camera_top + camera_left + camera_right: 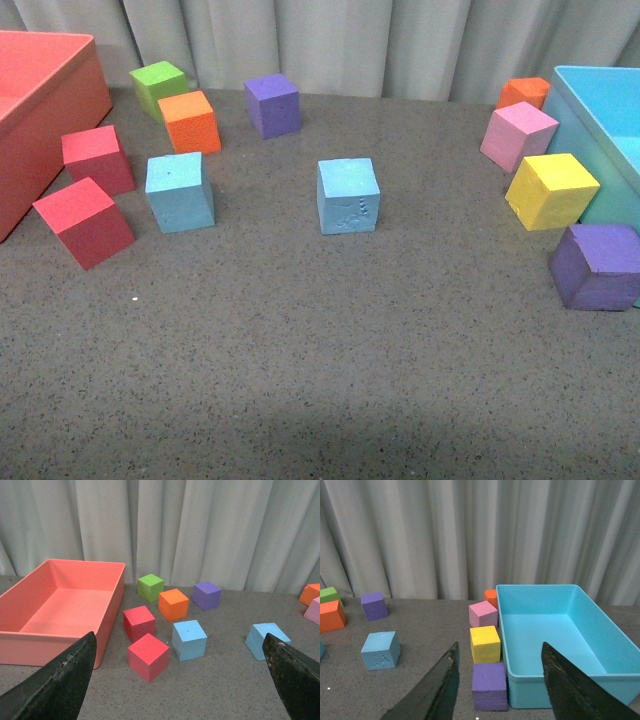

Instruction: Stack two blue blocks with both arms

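a: front view, no arm in shot, just the grey worktop (300,380) and a scatter of cubes. both blue blocks sit flat on it, well apart, neither on top of the other.

b: the marked blue block (348,195) sits near the middle, on its own, with faint embossed marks on the near face. the plain blue block (180,192) is over on the left, a red cube (97,158) just beside it, an orange cube (190,121) behind it, and the red bin (50,130) further left.

a: over to the left wrist view. the left gripper (178,635) hangs above the worktop, jaws spread wide, nothing between them. both blue blocks lie out ahead of it, untouched.

b: and the right wrist view, much the same story. the right gripper (499,645) is about half open and empty. ahead of it a yellow cube (485,644) and a purple cube (490,685) sit just beside the wall of the light-blue bin (560,692).

a: the marked blue block shows there too, off on the worktop well clear of that gripper.

b: neither gripper is near a block, and the front view shows neither arm.
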Tool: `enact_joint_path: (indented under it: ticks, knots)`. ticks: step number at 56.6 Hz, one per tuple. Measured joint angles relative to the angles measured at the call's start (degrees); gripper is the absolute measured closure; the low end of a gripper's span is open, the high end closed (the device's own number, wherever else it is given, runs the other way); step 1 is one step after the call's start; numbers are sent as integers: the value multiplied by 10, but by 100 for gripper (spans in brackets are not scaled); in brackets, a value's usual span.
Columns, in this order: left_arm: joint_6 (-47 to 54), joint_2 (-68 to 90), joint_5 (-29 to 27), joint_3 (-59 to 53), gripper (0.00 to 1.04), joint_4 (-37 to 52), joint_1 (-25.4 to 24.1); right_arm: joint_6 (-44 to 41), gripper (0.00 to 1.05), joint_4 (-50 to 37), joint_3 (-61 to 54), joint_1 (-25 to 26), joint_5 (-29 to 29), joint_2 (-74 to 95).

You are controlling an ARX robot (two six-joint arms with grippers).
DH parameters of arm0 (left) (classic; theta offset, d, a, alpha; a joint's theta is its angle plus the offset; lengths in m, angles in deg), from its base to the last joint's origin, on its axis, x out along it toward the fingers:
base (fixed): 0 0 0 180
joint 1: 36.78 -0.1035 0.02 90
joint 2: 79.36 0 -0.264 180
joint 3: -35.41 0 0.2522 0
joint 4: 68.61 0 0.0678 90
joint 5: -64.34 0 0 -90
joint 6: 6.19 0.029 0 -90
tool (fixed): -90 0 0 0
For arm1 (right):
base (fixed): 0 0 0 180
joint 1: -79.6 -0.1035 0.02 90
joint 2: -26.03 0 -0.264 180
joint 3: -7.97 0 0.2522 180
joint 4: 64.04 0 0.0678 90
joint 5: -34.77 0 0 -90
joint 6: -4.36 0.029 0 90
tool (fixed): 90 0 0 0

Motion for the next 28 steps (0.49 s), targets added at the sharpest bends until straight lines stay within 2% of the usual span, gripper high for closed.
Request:
enact_joint_path:
  ticks: [5, 7, 9, 11, 15, 28]
  knots:
    - [-3, 4, -7, 2, 7, -5, 3, 0, 38, 0, 0, 0, 0, 0]
    - [-33, 32, -61, 20, 7, -60, 15, 0, 31, 0, 0, 0, 0, 0]
    - [-56, 67, -84, 31, 7, -83, 21, 0, 26, 0, 0, 0, 0, 0]
    - [-80, 104, -104, 33, 7, -81, 22, 0, 21, 0, 0, 0, 0, 0]
    - [-110, 192, -105, 36, 7, -31, 26, 0, 9, 0, 0, 0, 0, 0]
    - [-134, 531, -76, 128, 7, 209, 68, 0, 10, 0, 0, 0, 0, 0]
